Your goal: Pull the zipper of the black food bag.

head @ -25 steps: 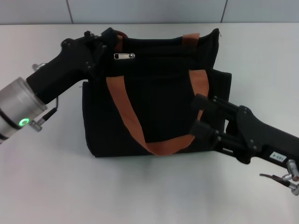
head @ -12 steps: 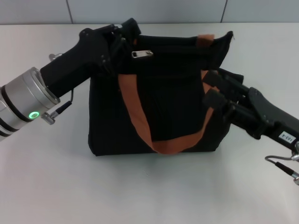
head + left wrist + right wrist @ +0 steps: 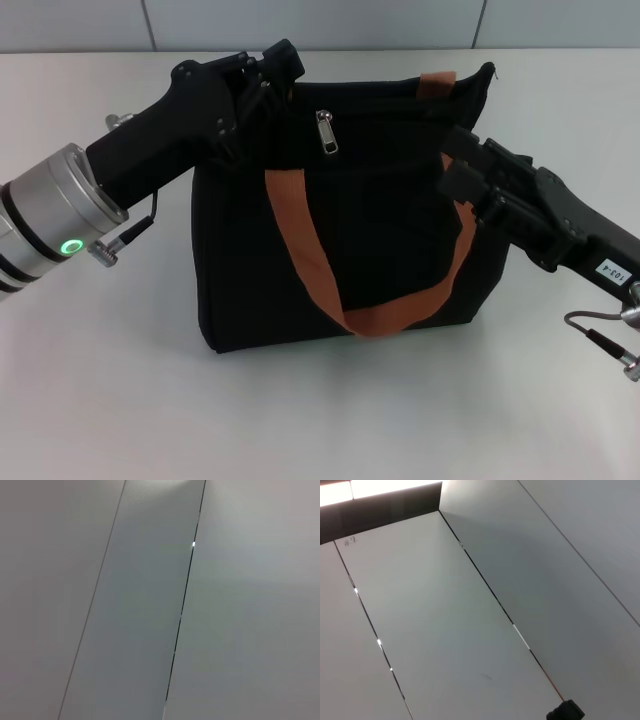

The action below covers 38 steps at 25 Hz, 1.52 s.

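the zipper, a small silver pull tab, is seen hanging near the top edge of the black food bag at upper centre of the head view, just right of the left gripper, which is pressed against the bag's upper left corner. whether its fingers are spread or pinching cannot be told. the right gripper is set against the bag's right side, finger state likewise unclear; its arm's white label seems to read "103-4".

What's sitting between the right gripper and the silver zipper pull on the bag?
In the head view, only black bag fabric separates the right gripper from the zipper on the black food bag; the rear orange strap lies farther back.
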Tool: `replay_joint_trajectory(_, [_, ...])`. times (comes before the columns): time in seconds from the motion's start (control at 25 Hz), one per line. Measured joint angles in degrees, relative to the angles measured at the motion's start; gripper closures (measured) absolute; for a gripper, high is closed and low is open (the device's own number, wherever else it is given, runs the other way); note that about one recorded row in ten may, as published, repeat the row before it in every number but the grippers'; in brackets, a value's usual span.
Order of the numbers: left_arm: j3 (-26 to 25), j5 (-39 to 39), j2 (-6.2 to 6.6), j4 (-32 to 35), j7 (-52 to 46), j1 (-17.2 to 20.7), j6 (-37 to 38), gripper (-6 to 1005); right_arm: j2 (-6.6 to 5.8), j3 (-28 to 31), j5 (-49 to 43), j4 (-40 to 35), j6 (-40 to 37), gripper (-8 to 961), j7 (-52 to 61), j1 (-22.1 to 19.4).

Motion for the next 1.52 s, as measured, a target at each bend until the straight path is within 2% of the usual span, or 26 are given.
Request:
replay_joint_trajectory(0.44, [0.0, -0.3, 0.02, -0.2, 0.4, -1.0, 0.5, 948, 0.01, 0.3, 3.5, 3.9, 2.8, 205, 3.0, 2.5])
replay_joint_trajectory(0.72, [0.2, 0.0, 0.02, -0.6, 0.4, -2.5, 0.8, 943, 0.09, 2.0, 3.4, 6.9, 11.0, 230, 16.3, 5.9])
replay_joint_trajectory(0.92, [0.3, 0.0, 0.02, -1.4, 0.8, -3.6, 0.6, 940, 0.11, 1.8, 3.0, 7.6, 9.9, 437, 18.6, 6.7])
replay_joint_trajectory(1.0, [0.3, 0.0, 0.02, -1.4, 0.8, -3.7, 0.5, 939, 0.16, 1.8, 3.0, 7.8, 9.6, 576, 18.6, 6.7])
replay_joint_trajectory(1.36, [0.7, 0.1, 0.01, -1.6, 0.9, -4.9, 0.2, 933, 0.14, 1.8, 1.2, 6.4, 9.4, 573, 20.5, 7.4])
replay_joint_trajectory(1.48, [2.0, 0.1, 0.02, -1.7, 1.9, -5.5, 0.1, 931, 0.13, 2.0, -1.3, 5.8, 8.8, 574, 18.3, 8.1])
replay_joint_trajectory(1.52, [2.5, 0.0, 0.02, -2.0, 2.6, -5.8, 0.0, 930, 0.17, 2.2, -1.5, 5.9, 6.2, 574, 14.1, 7.7])
